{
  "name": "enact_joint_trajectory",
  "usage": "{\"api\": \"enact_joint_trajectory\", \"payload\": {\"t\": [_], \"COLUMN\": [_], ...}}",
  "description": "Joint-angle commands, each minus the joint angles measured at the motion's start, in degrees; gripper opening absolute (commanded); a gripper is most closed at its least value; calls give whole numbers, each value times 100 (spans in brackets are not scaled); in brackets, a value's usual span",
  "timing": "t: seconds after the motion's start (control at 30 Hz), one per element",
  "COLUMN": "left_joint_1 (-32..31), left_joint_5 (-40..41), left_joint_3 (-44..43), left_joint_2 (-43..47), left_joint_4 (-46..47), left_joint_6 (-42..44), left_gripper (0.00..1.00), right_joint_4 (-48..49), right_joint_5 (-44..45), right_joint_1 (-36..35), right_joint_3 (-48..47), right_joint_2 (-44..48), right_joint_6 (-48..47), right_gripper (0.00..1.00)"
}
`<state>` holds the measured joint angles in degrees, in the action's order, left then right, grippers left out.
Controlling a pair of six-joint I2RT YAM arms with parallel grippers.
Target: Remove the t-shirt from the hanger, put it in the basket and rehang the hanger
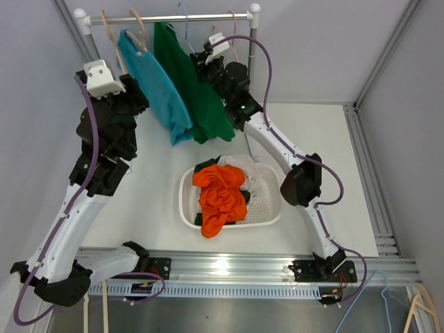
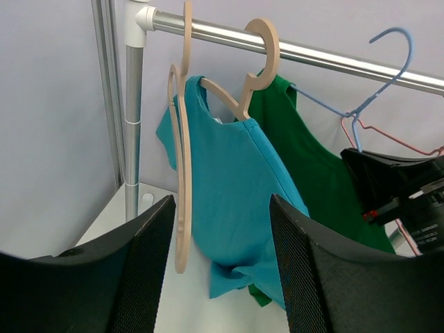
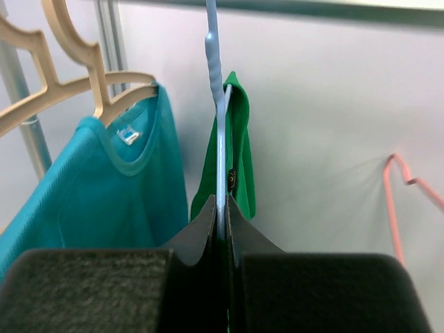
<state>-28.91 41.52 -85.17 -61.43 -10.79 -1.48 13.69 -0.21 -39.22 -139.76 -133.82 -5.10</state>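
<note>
A green t-shirt (image 1: pixel 198 97) hangs on a blue hanger (image 2: pixel 368 90) from the metal rail (image 1: pixel 187 17). My right gripper (image 1: pixel 202 61) is shut on the blue hanger's wire (image 3: pixel 214 83) just below its hook, with the green shirt (image 3: pixel 239 139) right behind the fingers. A teal t-shirt (image 1: pixel 152 80) hangs on a wooden hanger (image 2: pixel 243 90) to the left. My left gripper (image 1: pixel 137 97) is open and empty, facing the teal shirt (image 2: pixel 236 194) from a short distance. The green shirt (image 2: pixel 312 173) shows behind it.
An empty wooden hanger (image 2: pixel 182 173) hangs left of the teal shirt. A pink wire hanger (image 3: pixel 395 201) hangs right of the blue one. A white basket (image 1: pixel 187 208) with orange cloth (image 1: pixel 220 194) and other clothes sits mid-table. The rack's post (image 2: pixel 132 125) stands far left.
</note>
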Motion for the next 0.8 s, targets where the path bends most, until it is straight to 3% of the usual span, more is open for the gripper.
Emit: {"api": "enact_joint_trajectory", "payload": {"t": [0.0, 0.13, 0.27, 0.53, 0.77], "left_joint_1": [-1, -10, -97, -537, -862], "left_joint_5": [-196, -389, -733, -899, -743], "left_joint_3": [-70, -105, -281, -562, -572], "left_joint_2": [-10, -36, -150, -229, -150], "left_joint_4": [217, 358, 297, 481, 656], "left_joint_6": [16, 68, 95, 139, 121], "left_gripper": [61, 61, 61, 62, 62], "right_joint_4": [459, 433, 739, 2794, 4149], "right_joint_5": [284, 442, 1127, 3096, 3826], "right_joint_1": [-42, -85, -419, -1675, -2388], "right_joint_3": [-420, -394, 193, 1870, 3129], "right_joint_2": [681, 866, 1287, 2025, 2719], "right_joint_6": [-342, -474, -1279, -3750, -4631], "right_gripper": [0, 0, 0, 0, 0]}}
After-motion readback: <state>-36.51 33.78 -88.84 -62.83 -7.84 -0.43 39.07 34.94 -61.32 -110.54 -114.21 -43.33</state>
